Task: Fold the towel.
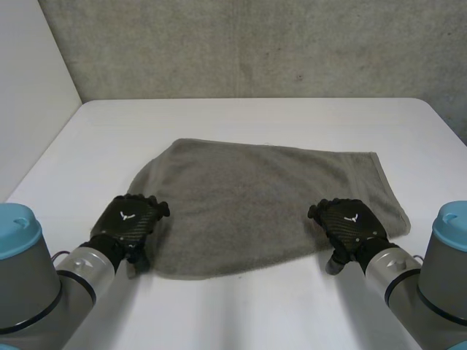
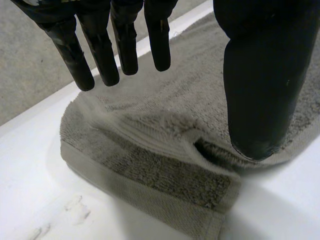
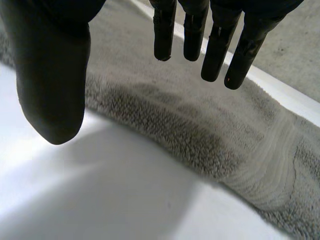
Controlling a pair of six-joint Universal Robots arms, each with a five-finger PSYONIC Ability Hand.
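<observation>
White desk (image 1: 241,117) with a grey towel (image 1: 270,197) lying flat at its middle. The left hand (image 1: 130,222) is at the towel's near left corner and the right hand (image 1: 350,226) at its near edge. Both have straight fingers, apart from the thumb, holding nothing. Likely risk: pinching only 1 layer, or bare desk, would skew the fold.

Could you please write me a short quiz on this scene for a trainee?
1. True or false: the grey terry towel lies wholly on the white table.
2. The black left hand is at the towel's: A) far edge, B) near left corner, C) middle.
3. Fill in: the fingers of the black right hand are ___ (straight or curled).
Key: 1 true; 2 B; 3 straight.
</observation>
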